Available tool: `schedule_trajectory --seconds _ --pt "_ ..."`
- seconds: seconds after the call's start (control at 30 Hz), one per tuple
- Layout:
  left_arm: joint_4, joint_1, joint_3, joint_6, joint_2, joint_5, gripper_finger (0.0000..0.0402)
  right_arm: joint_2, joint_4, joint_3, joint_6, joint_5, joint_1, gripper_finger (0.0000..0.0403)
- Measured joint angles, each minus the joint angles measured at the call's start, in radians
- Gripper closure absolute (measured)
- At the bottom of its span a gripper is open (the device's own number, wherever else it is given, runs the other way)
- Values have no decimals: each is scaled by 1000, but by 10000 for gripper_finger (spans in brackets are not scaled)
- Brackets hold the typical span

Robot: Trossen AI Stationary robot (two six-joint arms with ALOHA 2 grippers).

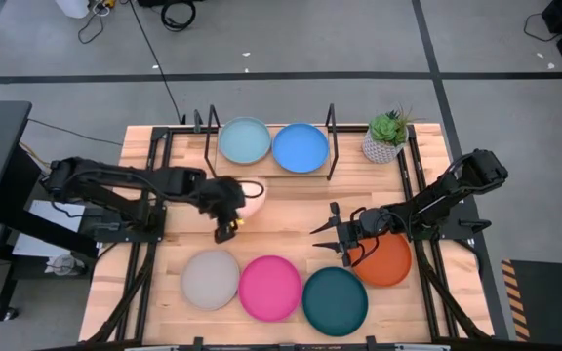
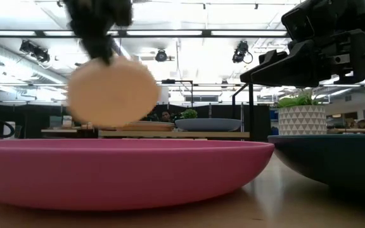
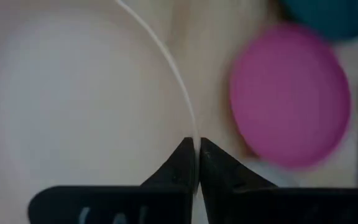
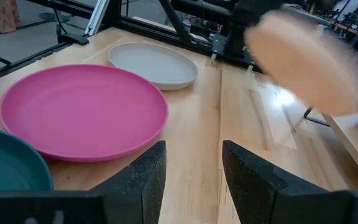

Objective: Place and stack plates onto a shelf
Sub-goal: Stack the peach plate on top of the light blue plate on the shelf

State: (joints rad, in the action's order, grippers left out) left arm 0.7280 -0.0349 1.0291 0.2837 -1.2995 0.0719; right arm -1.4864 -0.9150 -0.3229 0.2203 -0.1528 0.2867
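Observation:
My left gripper (image 1: pixel 230 216) is shut on the peach plate (image 2: pixel 113 92), which hangs in the air above the table's middle. On the shelf (image 1: pixel 332 146) at the far edge lie the light blue plate (image 1: pixel 244 141) and the blue plate (image 1: pixel 301 147). Along the near edge the grey plate (image 1: pixel 210 279), the magenta plate (image 1: pixel 269 288) and the dark teal plate (image 1: pixel 335 300) rest flat on the table. The orange plate (image 1: pixel 388 260) lies under my right arm. My right gripper (image 4: pixel 191 168) is open, hovering left of the orange plate and touching nothing. My left gripper pinches the peach plate's rim (image 3: pixel 193 134) between its two fingertips (image 3: pixel 180 163). The fingers come from above, as the low view shows. The plate is lifted clear and hangs below them, steeply tilted, its underside toward the table's near edge.
A small potted plant (image 1: pixel 386 136) stands at the shelf's right end. Black frame rails (image 1: pixel 160 185) run along the table's left and right sides. Bare wood (image 1: pixel 291 219) lies between the shelf and the near row of plates.

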Motion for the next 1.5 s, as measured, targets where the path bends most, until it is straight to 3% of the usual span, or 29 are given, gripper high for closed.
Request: schedule_trajectory --seconds 0.13,0.23,0.5,0.7,0.83,1.07,1.23,1.3,1.43,1.5 --pt "-124 26 39 -160 -1 -245 384 0 0 0 0 0 0 239" --pt "-171 96 31 -266 -11 -343 384 0 -1 0 0 0 0 239" --pt "-254 351 12 -403 -120 -314 385 0 -7 0 8 0 0 239" --pt "-280 447 11 -485 -238 -276 380 0 2 0 9 6 0 239" --pt "-292 465 11 -500 -270 -278 349 0 5 0 11 9 0 239" --pt "-307 459 42 -500 -263 -273 259 0 11 1 10 16 0 239" --pt "-160 418 120 -453 -254 -261 242 0 14 1 8 16 0 239" --pt "-81 400 127 -394 -254 -304 243 0 16 1 8 16 0 239" --pt "-11 374 104 -316 -260 -573 253 0 4 1 10 16 0 239" --pt "-15 368 92 -296 -275 -644 258 0 -14 1 11 16 0 239"
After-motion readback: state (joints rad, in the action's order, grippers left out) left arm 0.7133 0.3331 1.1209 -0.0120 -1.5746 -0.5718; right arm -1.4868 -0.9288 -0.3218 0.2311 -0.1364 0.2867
